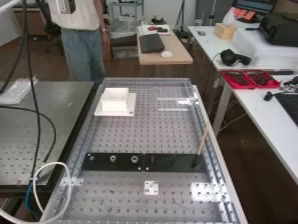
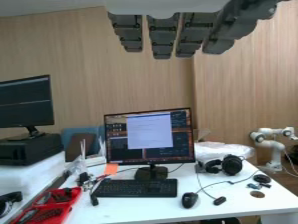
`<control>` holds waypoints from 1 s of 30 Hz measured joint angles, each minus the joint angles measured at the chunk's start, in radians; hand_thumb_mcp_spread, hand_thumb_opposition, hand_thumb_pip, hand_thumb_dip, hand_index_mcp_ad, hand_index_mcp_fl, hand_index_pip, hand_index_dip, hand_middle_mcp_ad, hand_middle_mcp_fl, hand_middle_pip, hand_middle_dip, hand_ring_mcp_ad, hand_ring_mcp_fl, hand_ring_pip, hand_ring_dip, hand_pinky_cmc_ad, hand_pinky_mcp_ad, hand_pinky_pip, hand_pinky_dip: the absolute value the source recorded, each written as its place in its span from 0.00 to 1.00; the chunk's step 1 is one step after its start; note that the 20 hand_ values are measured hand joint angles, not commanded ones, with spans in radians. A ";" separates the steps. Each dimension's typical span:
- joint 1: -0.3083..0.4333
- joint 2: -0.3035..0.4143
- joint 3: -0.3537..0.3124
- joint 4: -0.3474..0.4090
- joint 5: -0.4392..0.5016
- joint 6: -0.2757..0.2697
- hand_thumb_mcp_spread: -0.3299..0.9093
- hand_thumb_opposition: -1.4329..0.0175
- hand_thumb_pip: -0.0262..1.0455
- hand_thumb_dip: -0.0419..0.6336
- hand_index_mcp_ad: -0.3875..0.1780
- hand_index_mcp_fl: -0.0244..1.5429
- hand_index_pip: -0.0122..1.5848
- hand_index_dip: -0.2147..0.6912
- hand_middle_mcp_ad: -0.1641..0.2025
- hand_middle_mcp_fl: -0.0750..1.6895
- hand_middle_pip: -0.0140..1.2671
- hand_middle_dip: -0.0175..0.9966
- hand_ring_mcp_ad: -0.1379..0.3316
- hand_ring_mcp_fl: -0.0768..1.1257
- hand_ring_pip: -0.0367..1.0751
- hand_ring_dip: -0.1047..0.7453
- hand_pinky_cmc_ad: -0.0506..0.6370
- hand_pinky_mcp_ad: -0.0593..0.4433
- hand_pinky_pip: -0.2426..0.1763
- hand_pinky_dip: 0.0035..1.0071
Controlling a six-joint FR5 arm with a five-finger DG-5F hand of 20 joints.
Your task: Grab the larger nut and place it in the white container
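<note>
On the left part of the black plate (image 1: 103, 165) lie small metal pieces in a row: one at the left end (image 1: 92, 158), a nut in the middle (image 1: 113, 158) and a nut at the right (image 1: 135, 159). The right one looks slightly the larger. The white container (image 1: 116, 102) stands on a white base at the far left of the perforated bench, apart from the nuts. In the wrist view the hand (image 2: 163, 36) has its fingers straight with nothing held, facing a desk and wall away from the nuts.
A thin brown stick (image 1: 203, 142) rises from the black plate's right end. A small white plate (image 1: 151, 188) lies nearer. Black cables (image 1: 32, 100) and a white hose (image 1: 68, 192) hang at the left. Bench rails (image 1: 211, 150) edge the right side.
</note>
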 joint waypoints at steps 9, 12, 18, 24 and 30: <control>0.003 0.006 -0.008 0.004 0.004 -0.001 0.45 0.75 0.42 0.17 0.63 0.03 0.04 0.22 0.62 0.04 0.07 0.12 0.40 0.06 0.07 0.18 0.24 0.35 0.54 0.26; 0.003 0.009 -0.009 0.002 0.008 0.000 0.45 0.64 0.42 0.18 0.60 0.03 0.05 0.21 0.63 0.04 0.09 0.16 0.46 0.07 0.06 0.21 0.36 0.51 0.47 0.38; 0.005 0.013 -0.016 0.000 0.017 0.002 0.45 0.53 0.46 0.18 0.60 0.03 0.06 0.20 0.63 0.05 0.11 0.20 0.56 0.07 0.10 0.24 0.51 0.67 0.42 0.50; 0.010 0.026 -0.061 0.016 0.049 0.009 0.44 0.50 0.47 0.18 0.60 0.04 0.07 0.20 0.63 0.05 0.11 0.22 0.62 0.07 0.12 0.25 0.56 0.73 0.40 0.55; 0.019 0.063 -0.178 0.097 0.119 0.017 0.44 0.47 0.53 0.20 0.60 0.04 0.07 0.19 0.64 0.05 0.11 0.22 0.62 0.07 0.11 0.25 0.58 0.74 0.39 0.56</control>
